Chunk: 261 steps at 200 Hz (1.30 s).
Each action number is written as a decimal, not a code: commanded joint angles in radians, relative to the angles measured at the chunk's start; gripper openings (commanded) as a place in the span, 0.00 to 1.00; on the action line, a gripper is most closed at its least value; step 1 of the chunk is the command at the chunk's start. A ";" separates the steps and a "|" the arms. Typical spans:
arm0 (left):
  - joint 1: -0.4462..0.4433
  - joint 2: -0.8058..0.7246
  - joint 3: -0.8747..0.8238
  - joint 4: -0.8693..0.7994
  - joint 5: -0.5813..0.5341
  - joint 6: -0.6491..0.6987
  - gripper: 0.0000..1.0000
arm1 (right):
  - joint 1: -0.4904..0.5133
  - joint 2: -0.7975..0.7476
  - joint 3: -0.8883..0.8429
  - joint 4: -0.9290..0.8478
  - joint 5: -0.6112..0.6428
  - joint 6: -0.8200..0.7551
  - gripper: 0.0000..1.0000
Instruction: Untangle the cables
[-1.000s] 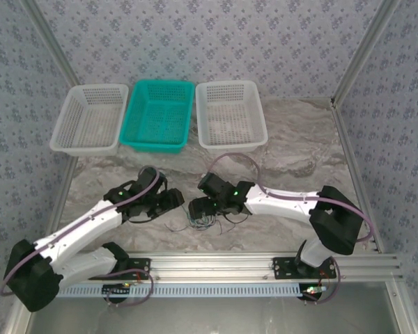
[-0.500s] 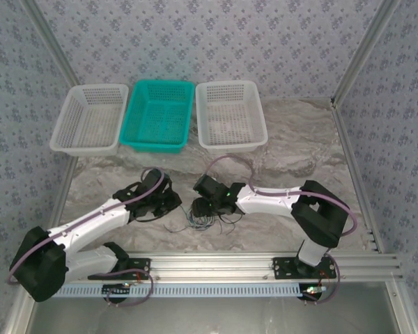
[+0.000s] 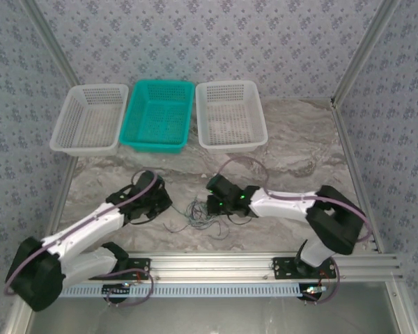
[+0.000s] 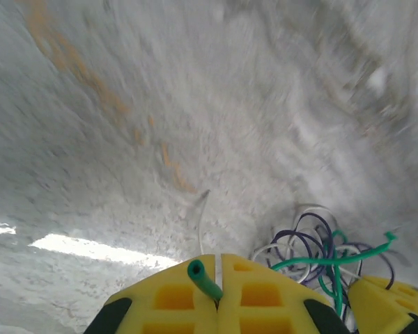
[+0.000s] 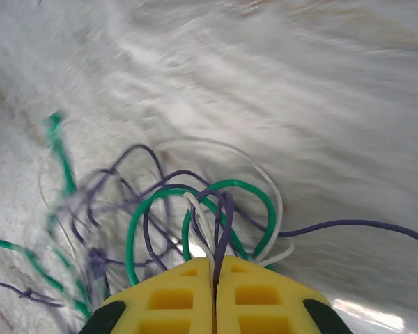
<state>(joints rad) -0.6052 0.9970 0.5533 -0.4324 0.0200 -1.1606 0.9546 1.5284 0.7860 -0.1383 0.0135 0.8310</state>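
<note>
Two robot arms reach over a marbled worktop (image 3: 292, 146), with a small knot of hair-thin cables (image 3: 198, 216) lying between their tips.

My left tool (image 4: 218, 278) has its yellow pads pressed together on a green strand (image 4: 202, 277). Only a short stub pokes out ahead of the seam, and the rest of the tangle lies just to that tool's right.

My right tool (image 5: 214, 275) is also fully closed, pinching a purple strand (image 5: 223, 229). A white strand (image 5: 200, 221) seems to be caught in the same seam. Green and purple loops fan out directly ahead of it and to its left.

I see three risks:
- **Slipping:** the green stub is so short that any pull could draw it out of the pads.
- **Tightening:** if I draw the tools apart, the crossed loops may cinch into a harder knot instead of opening.
- **Dragging:** with two strands in the right tool, the whole bundle may drag along the worktop.
</note>
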 commanded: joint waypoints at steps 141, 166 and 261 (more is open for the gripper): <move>0.013 0.057 0.065 0.080 0.072 0.203 0.00 | 0.024 -0.375 0.053 -0.254 0.228 -0.193 0.66; 0.007 0.072 0.066 0.081 0.061 0.194 0.00 | 0.092 -0.168 0.217 -0.260 0.146 -0.227 0.65; 0.004 -0.001 0.053 0.009 -0.025 0.181 0.00 | 0.169 0.262 0.352 -0.163 0.065 -0.127 0.69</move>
<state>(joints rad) -0.5972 1.0164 0.5945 -0.3851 0.0349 -0.9840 1.1301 1.7535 1.1366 -0.3382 0.1337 0.6701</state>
